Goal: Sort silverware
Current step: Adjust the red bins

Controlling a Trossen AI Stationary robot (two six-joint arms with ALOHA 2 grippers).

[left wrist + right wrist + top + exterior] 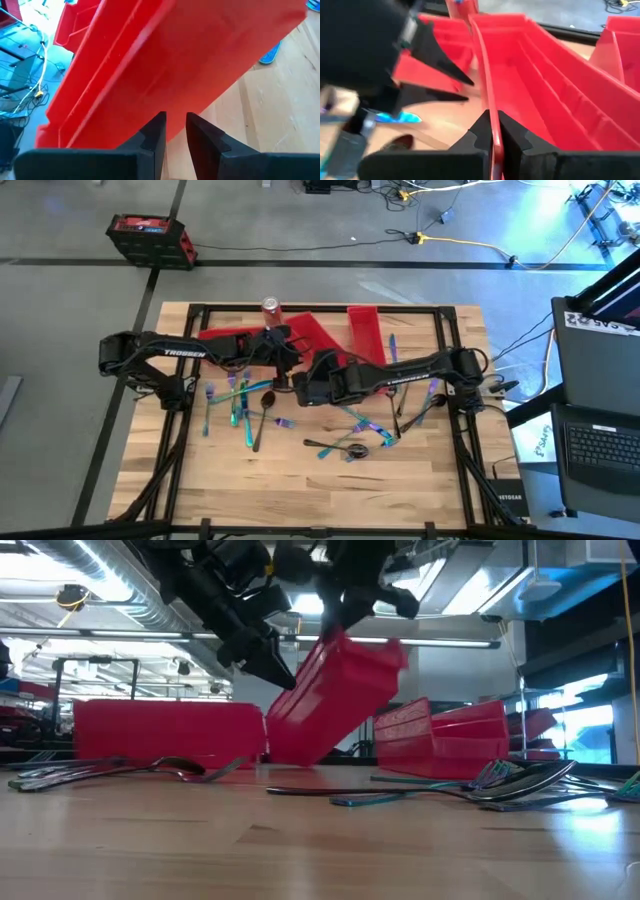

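Three long red bins lie at the table's far side. The middle bin [325, 340] [335, 700] is tilted, one end raised and its lower end [300, 752] on the table. My right gripper [495, 134] [345, 625] is shut on its side wall. My left gripper [175, 127] [285, 360] [270, 662] is narrowly open, its tips right at the bin's outer side [175, 60]. The iridescent silverware lies scattered flat on the wood: one cluster on the left [240, 405], another in the near middle [355, 435] [500, 785]. My right gripper pinches the top rim of the middle bin's long side wall [490, 112], one finger inside the bin and one outside. The fingers lie along the wall's length. The held end is lifted clear and the bin slopes down to its other end on the table. My left gripper: whether its fingertips touch the bin's outer side cannot be told.
A left red bin [225, 340] [165, 730] and a right red bin [365, 330] [445, 735] flank the tilted one. A red soda can [270, 307] stands at the far edge. More silverware lies near the right arm's base [432, 392]. Bare wood shows along the near edge [300, 490].
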